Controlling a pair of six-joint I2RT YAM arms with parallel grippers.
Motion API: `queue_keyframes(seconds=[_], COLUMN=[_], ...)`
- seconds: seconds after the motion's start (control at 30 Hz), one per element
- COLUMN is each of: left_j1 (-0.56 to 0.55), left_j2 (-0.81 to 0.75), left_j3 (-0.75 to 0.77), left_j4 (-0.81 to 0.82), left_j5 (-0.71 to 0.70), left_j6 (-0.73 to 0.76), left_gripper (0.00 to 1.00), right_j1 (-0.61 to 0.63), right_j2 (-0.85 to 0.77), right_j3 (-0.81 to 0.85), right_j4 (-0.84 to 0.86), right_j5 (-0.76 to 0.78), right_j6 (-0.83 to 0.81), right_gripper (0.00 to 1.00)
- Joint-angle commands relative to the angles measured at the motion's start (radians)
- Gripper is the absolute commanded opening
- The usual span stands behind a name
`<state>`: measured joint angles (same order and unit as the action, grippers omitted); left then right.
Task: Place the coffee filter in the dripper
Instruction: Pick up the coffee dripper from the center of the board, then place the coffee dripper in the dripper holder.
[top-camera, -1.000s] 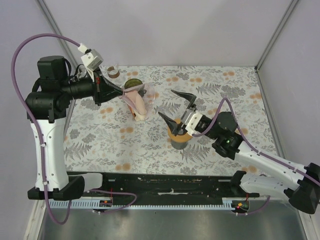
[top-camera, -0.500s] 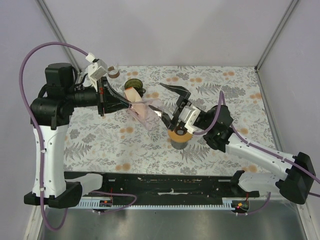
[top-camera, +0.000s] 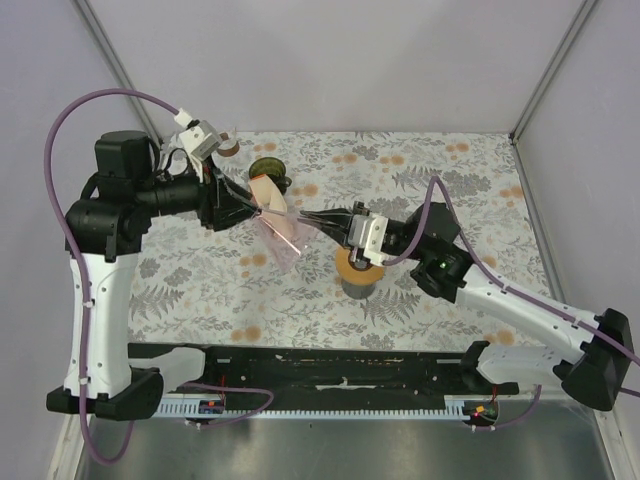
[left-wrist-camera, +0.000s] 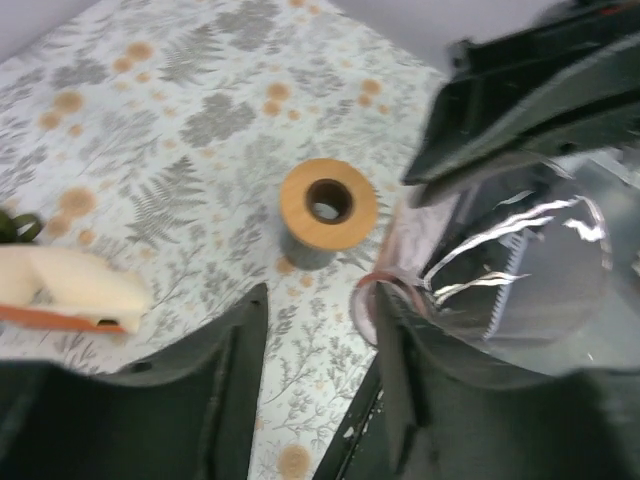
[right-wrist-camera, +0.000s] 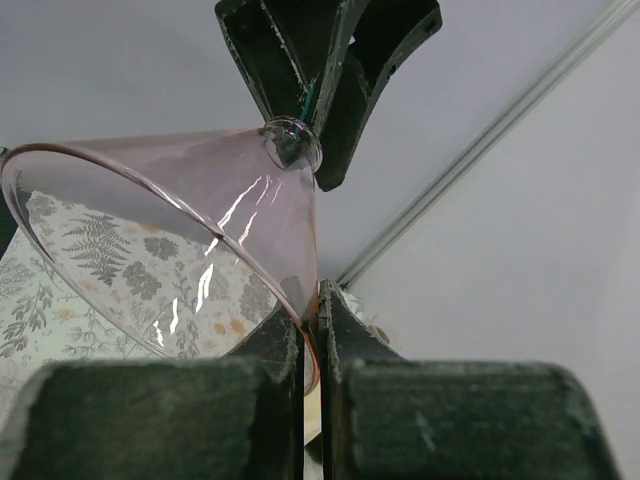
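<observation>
Top external: lilac walls (top-camera: 350, 70), a metal strut (top-camera: 548, 70), and a bench (top-camera: 470, 180) under fern-and-flower cloth. Far left, the left fingers (top-camera: 252, 207) are spread, with the dripper's narrow end beside one. The cream coffee filter (top-camera: 265, 187) is just behind them, outside the dripper; what supports it is unclear. The pink glass dripper (top-camera: 280, 238) is tilted above the cloth, its rim pinched by the right fingers (top-camera: 308, 220). A tan-topped cylinder (top-camera: 356, 270) stands further right.

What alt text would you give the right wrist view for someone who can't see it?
A clear, pink-tinted cone dripper fills the frame, its wide rim pinched in the right pincer at the bottom. The left pincer sits at its narrow end, up top. Fern-print tablecloth shows through the cone; grey wall behind.
</observation>
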<state>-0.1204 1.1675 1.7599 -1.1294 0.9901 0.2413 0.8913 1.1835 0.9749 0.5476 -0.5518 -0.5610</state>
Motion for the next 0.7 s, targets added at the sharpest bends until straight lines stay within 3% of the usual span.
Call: queue_keyframes(seconds=[0.0, 0.13, 0.23, 0.3, 0.5, 0.67], left_j1=[-0.002, -0.002, -0.002, -0.002, -0.074, -0.246], left_j2=[-0.032, -0.052, -0.055, -0.057, -0.026, -0.009], left_j3=[-0.031, -0.062, -0.080, -0.088, -0.096, -0.066], left_j4=[0.129, 0.220, 0.247, 0.229, 0.168, 0.154], left_j5=[-0.298, -0.554, -0.692, -0.688, -0.665, -0.720], left_j6=[-0.063, -0.097, -0.088, -0.060, -0.053, -0.022], left_gripper=[0.60, 0.68, 0.65, 0.63, 0.62, 0.65], right_j1=[0.005, 0.005, -0.005, -0.025, -0.119, -0.218], right_j2=[-0.068, -0.084, -0.085, -0.064, 0.046, 0.126], right_j3=[0.109, 0.232, 0.352, 0.451, 0.740, 0.792], right_j4=[-0.255, -0.600, -0.854, -1.058, -1.536, -1.710], right_j5=[0.180, 0.355, 0.534, 0.595, 0.557, 0.409], right_j6=[0.067, 0.121, 0.203, 0.284, 0.433, 0.496], right_gripper=[0.00, 0.00, 0.00, 0.00, 0.00, 0.00])
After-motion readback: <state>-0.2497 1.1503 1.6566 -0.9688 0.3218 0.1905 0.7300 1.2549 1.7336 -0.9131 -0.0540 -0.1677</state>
